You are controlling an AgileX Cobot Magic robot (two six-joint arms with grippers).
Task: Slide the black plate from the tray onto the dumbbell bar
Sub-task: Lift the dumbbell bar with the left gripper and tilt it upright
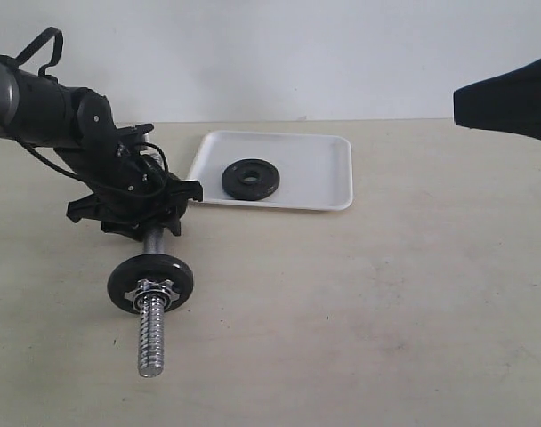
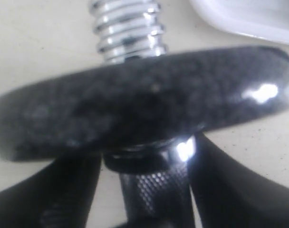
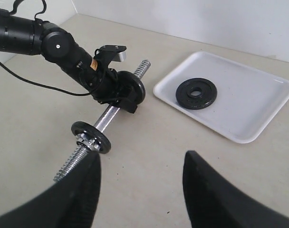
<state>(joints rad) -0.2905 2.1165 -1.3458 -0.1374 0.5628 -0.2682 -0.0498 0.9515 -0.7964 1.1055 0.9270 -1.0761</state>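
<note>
the left arm (image 1: 39,107) reached in from the left edge of the exterior view, sloping down, its wrist bent lower. the left gripper (image 1: 150,222) pointed down and toward that camera, its fingers (image 2: 44,199) straddling the bar (image 2: 151,190). one finger lay against the bar or just beside it; the other stood a little off, with a gap showing. the right arm (image 1: 511,98) hung high at the right edge, well apart from the left arm. the right gripper (image 3: 142,159) was partly open, its fingers (image 3: 220,194) holding nothing and touching nothing.
</note>
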